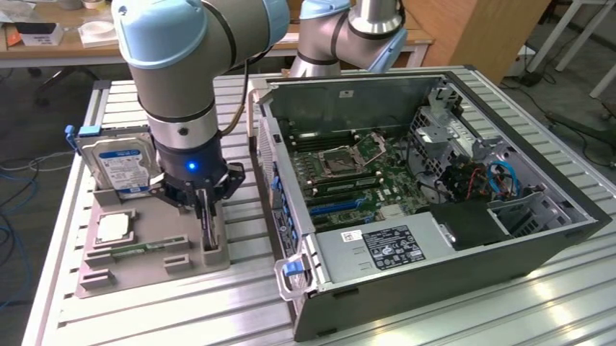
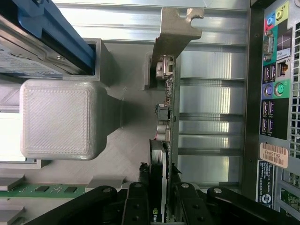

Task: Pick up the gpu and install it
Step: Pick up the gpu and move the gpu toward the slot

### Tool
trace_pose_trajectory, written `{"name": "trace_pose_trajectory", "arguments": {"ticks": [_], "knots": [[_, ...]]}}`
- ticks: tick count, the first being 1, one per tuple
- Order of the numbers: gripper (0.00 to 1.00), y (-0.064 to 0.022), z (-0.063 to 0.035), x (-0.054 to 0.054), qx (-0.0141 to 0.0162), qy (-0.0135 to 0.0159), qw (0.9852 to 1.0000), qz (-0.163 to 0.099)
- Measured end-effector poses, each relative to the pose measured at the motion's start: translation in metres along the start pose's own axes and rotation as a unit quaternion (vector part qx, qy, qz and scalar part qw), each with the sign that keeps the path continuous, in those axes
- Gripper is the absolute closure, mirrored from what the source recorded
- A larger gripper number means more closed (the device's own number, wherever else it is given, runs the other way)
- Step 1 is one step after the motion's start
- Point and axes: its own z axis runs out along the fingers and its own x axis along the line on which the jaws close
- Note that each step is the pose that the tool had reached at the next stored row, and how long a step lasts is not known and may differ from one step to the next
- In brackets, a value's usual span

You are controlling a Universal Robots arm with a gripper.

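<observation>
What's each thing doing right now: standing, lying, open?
gpu, standing on edge in a slot of the holder.
gripper, low over the gpu.
hard drive, standing upright in the holder.
memory stick, standing on edge in the holder.
computer case, on its side, open on top.

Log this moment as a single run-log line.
stage: pick | gripper: lowered onto gpu | gpu: standing on edge in gray tray, not lifted | computer case: open, gpu not installed
</observation>
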Motion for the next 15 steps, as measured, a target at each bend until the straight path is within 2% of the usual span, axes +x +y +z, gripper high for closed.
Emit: {"name": "trace_pose_trajectory", "arguments": {"ticks": [15], "knots": [[0.73,0.0000,0.0002,0.0000,-0.0001,-0.0001,1.0000,0.000]]}}
